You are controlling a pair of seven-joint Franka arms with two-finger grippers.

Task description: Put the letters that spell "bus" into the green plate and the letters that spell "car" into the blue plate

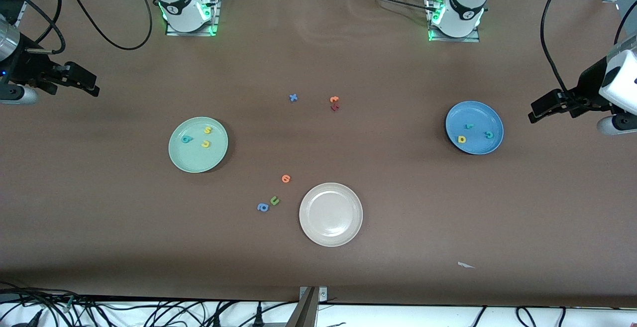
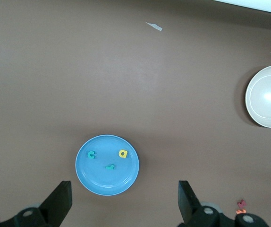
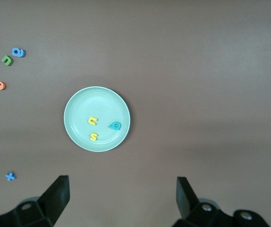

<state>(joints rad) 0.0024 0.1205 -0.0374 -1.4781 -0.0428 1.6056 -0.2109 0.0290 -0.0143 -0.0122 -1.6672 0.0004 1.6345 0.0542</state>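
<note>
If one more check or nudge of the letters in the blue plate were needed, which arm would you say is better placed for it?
The left arm, probably. Its open gripper hangs at the left arm's end of the table beside the blue plate, which its wrist view shows close by. The right gripper, also open, waits at the right arm's end by the green plate.

A brown tabletop (image 1: 398, 227) fills nearly the whole front view, matte, with faint creases near its upper edge. A small white scrap (image 1: 465, 265) lies on it toward the front camera. Below the tabletop's near edge runs a white strip (image 1: 149, 314) strewn with black cables (image 1: 89, 309), and a metal bracket (image 1: 312, 297) sits at the middle of that edge. Lighting is even and soft.
</note>
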